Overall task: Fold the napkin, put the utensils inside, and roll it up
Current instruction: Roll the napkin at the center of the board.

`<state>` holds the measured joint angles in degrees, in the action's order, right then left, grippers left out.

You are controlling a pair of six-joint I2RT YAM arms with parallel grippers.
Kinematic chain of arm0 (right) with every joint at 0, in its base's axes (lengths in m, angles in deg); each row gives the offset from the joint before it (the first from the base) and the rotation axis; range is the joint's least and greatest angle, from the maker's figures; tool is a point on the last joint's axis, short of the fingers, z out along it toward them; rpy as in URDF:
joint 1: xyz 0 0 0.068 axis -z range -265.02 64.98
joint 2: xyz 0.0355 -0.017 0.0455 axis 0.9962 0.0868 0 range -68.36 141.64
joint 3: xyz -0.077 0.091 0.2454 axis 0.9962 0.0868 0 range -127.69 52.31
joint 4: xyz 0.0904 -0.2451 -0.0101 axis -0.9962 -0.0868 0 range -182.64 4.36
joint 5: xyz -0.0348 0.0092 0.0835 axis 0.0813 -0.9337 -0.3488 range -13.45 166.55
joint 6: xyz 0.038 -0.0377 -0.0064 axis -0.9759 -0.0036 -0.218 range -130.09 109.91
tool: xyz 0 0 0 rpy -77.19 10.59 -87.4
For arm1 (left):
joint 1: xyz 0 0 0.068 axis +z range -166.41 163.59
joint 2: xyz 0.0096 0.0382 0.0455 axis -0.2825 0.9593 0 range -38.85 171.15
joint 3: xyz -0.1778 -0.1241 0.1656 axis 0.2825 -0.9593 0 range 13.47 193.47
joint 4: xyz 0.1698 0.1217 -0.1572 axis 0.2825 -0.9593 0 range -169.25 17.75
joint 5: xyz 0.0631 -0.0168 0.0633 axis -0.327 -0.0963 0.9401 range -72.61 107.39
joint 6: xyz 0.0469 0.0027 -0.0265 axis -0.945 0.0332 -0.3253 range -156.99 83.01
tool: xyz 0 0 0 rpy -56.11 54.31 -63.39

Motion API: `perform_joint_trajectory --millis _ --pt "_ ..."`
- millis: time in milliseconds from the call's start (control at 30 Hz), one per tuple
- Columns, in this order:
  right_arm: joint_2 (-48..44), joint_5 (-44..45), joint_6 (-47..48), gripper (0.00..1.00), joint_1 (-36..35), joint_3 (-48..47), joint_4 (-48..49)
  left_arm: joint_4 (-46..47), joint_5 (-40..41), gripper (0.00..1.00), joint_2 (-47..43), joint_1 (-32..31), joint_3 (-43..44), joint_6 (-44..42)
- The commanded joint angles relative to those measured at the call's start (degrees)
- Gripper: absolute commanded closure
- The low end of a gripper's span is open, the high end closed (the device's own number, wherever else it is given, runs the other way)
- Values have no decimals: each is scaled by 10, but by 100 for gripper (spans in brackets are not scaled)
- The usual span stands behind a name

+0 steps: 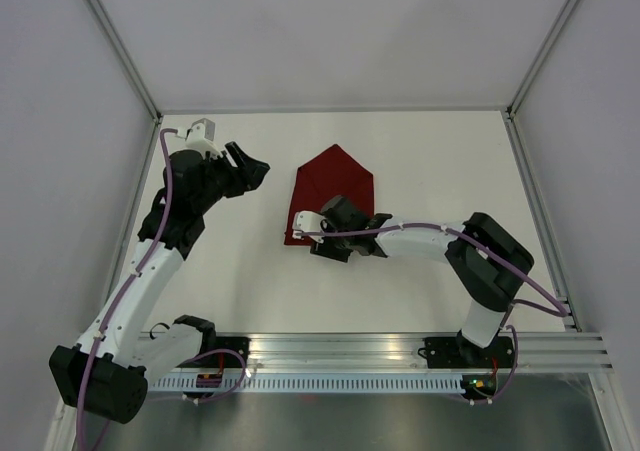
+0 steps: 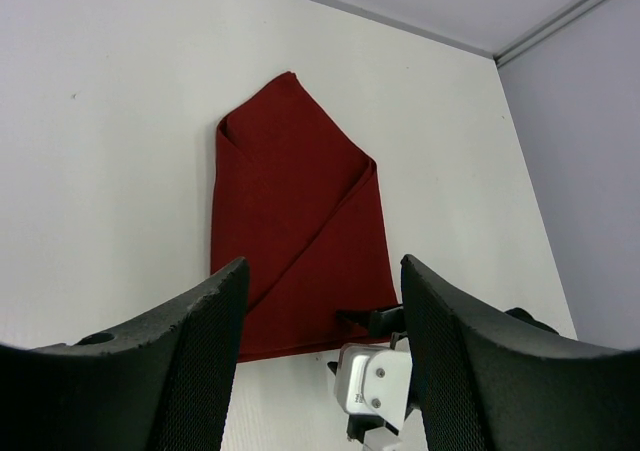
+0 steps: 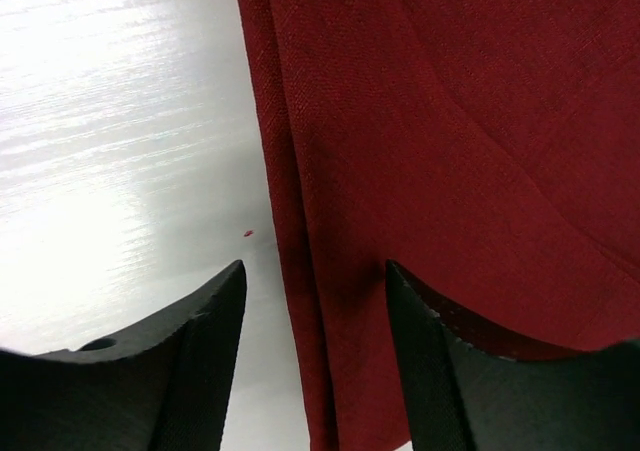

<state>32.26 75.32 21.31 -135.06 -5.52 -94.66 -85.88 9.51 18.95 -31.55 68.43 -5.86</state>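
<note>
The napkin [image 1: 335, 186] is a dark red cloth lying folded on the white table, with a point at its far end and a straight near edge. It also shows in the left wrist view [image 2: 295, 211] and the right wrist view [image 3: 450, 151]. My right gripper [image 1: 318, 233] is open and low at the napkin's near edge. In the right wrist view [image 3: 315, 271] one finger is over the table and the other over the cloth, with the folded near edge between them. My left gripper [image 1: 250, 166] is open and empty, raised to the left of the napkin. No utensils are in view.
The white table [image 1: 440, 161] is enclosed by pale walls with metal frame posts at the back corners. An aluminium rail [image 1: 400, 351] with the arm bases runs along the near edge. The right gripper's wrist camera [image 2: 375, 381] shows between my left fingers.
</note>
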Motion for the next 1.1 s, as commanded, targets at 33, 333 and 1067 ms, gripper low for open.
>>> perform_joint_trajectory --millis 33,333,1067 --pt "19 33 16 40 -1 10 37 6 -17 33 -1 0 -3 -28" --pt "34 27 31 46 4 29 43 7 -24 33 11 0 -11 -37" --pt "123 -132 53 82 64 -96 -189 40 -27 34 8 -19 -44 -45"
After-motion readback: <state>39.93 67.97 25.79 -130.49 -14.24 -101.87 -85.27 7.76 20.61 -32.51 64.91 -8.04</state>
